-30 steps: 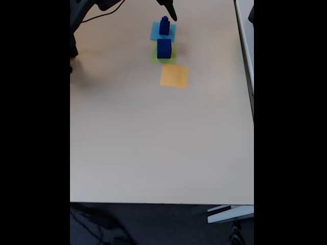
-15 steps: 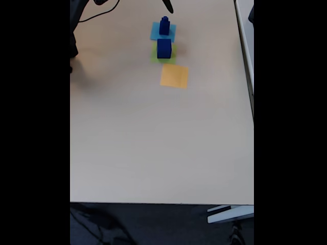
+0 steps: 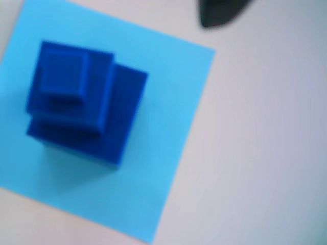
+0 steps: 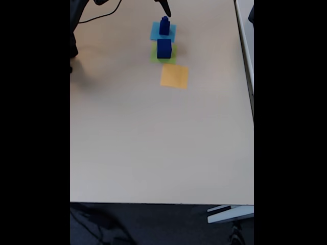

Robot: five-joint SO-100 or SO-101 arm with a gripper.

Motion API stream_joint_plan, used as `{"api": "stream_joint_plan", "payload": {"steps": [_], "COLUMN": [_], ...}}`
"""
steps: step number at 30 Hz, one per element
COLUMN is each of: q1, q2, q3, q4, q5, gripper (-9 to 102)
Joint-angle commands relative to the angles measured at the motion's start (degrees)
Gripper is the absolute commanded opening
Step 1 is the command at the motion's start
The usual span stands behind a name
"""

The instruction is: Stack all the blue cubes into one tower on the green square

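The largest blue cube point(image 4: 164, 47) stands on the green square point(image 4: 163, 59) in the fixed view. Just behind it, a small blue cube point(image 3: 62, 76) sits on two larger stacked blue cubes point(image 3: 120, 120), all on a light-blue paper square point(image 3: 173, 102). In the fixed view these three form a short stack. My gripper point(image 4: 166, 8) hangs at the table's far edge, just above and behind that stack, touching nothing. One dark fingertip point(image 3: 219, 13) pokes in at the top of the wrist view, off the paper. The jaw gap is hidden.
An orange paper square point(image 4: 174, 76) lies in front of the green one, slightly right. A black cable point(image 4: 102, 15) and the arm's dark base point(image 4: 76, 30) sit at the far left. The wide beige table point(image 4: 153, 143) stretches toward the near edge.
The gripper tip has drawn back a little toward the far edge and slightly left. The cubes and paper squares have not moved.
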Motion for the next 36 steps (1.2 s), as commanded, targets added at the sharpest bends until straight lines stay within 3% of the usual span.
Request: {"api": "stream_joint_plan", "payload": {"steps": [1,23,36], "q1": [0.4,1.9,2.0], "q2": [2.8,1.5,1.9], "q3": [0.1,6.4,7.5], "q4": [-0.9,-8.9,-8.9], "q5": [0.5,-1.8,-1.9], "gripper": [35,35,34]}}
